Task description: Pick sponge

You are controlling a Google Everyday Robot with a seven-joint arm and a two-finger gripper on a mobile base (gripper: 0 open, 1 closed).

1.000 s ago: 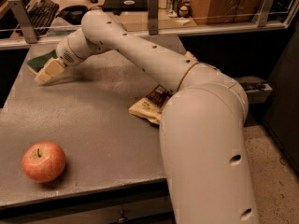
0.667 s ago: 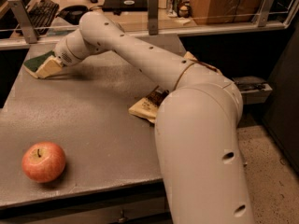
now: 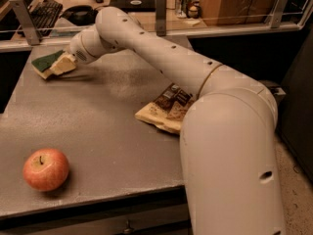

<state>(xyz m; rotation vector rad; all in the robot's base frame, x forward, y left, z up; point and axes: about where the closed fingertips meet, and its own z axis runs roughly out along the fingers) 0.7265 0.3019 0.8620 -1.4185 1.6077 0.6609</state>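
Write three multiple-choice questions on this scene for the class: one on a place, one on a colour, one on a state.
1. Where is the gripper? A at the table's near edge; B against the sponge at the far left corner; C off the right side.
2. What colour is the sponge's top? A blue; B red; C dark green.
3. How is the apple? A whole, stem up; B halved; C peeled.
Key: 1 B, it meets the sponge at that corner; 2 C, a green layer lies over pale foam; 3 A, the skin is unbroken and the stem shows on top.
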